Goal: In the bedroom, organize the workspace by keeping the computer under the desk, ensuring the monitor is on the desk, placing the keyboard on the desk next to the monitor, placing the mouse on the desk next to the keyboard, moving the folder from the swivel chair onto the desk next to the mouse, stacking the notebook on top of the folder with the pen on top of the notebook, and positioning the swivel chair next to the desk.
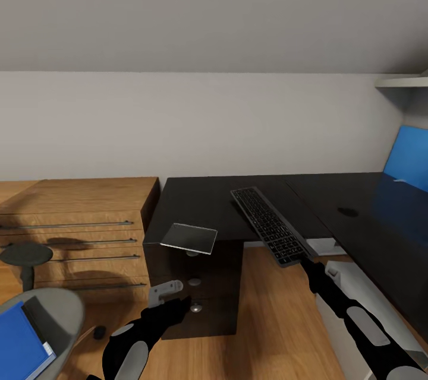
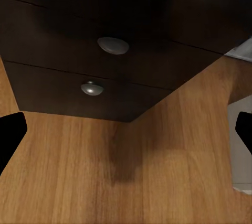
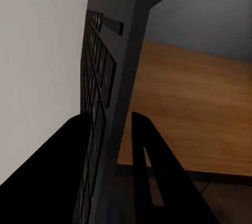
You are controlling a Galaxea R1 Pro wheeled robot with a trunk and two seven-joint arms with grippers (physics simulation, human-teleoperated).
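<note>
Step in hand, likely: keyboard (image 1: 271, 224) placement on desk (image 1: 208, 202). Right gripper (image 1: 304, 260) pinching keyboard's near end, fingers (image 3: 149, 171) closed on both faces, far end over black top, near end past edge. Next: lower flat, release. Left gripper (image 1: 169, 297) low before drawer unit (image 1: 199, 300), spread wide, empty. Folder (image 1: 21, 338) on swivel chair (image 1: 62, 309), near left.

A: How many of each?
B: One keyboard (image 1: 271, 225), one notebook (image 1: 189, 238), one folder (image 1: 22, 342), one chair (image 1: 59, 309).
A: Furniture?
B: One black surface (image 1: 202, 202) with three drawer knobs (image 1: 194, 281), one wooden dresser (image 1: 77, 214) with four rails (image 1: 65, 225). Two arms (image 1: 351, 309)
</note>
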